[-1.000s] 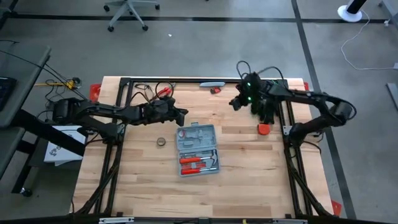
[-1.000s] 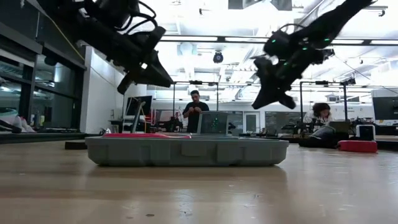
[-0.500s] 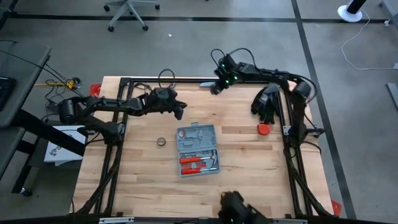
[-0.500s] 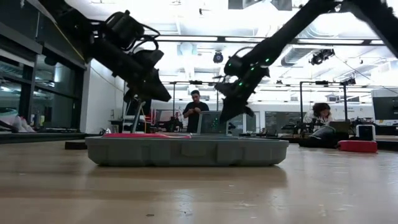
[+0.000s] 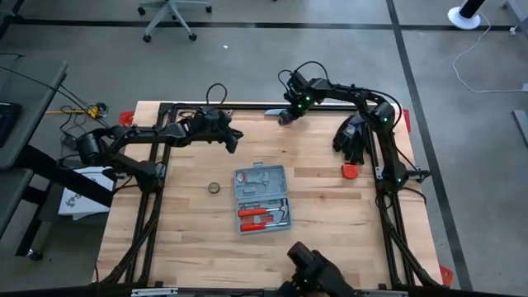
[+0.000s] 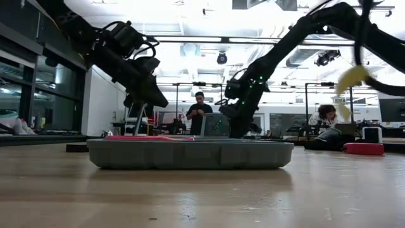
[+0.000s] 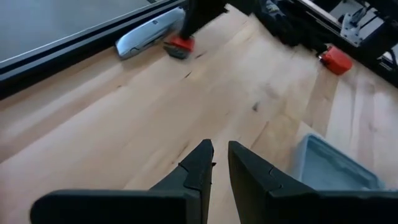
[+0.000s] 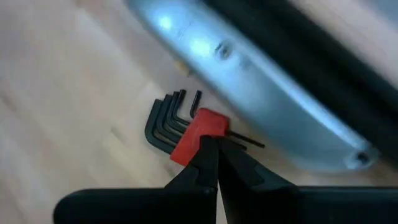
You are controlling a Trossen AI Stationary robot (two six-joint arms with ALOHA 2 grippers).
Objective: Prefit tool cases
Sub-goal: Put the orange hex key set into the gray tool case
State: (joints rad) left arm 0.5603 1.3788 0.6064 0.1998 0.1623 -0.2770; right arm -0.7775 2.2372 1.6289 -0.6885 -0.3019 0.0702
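Note:
The grey tool case (image 5: 262,198) lies open and flat on its back at the table's middle (image 6: 190,154), with red-handled tools in its slots. My left gripper (image 5: 237,142) hovers beyond the case's far left corner (image 7: 329,165). Its fingers (image 7: 221,155) stand a narrow gap apart with nothing between them. My right gripper (image 5: 285,118) is shut and points steeply down at the far edge. Its tips (image 8: 211,146) are at a red hex-key set (image 8: 189,134), which lies flat beside a silver utility knife (image 8: 261,81). My right gripper's shut fingertips stand from above at the red holder (image 8: 198,127) of the hex-key set, which lies flat on the table. The fingers cover the spot, so I cannot tell whether they touch it.
A small tape roll (image 5: 214,188) lies left of the case. A black bundle (image 5: 353,136) and a red object (image 5: 350,171) sit at the right rail. A dark object (image 5: 313,272) shows at the near edge. People (image 6: 199,114) stand in the room behind.
My right gripper has swung from the table's right side leftward along the far edge and come down over the red hex-key set, staying shut. My left gripper has moved toward the far edge and rolled. The case has not moved.

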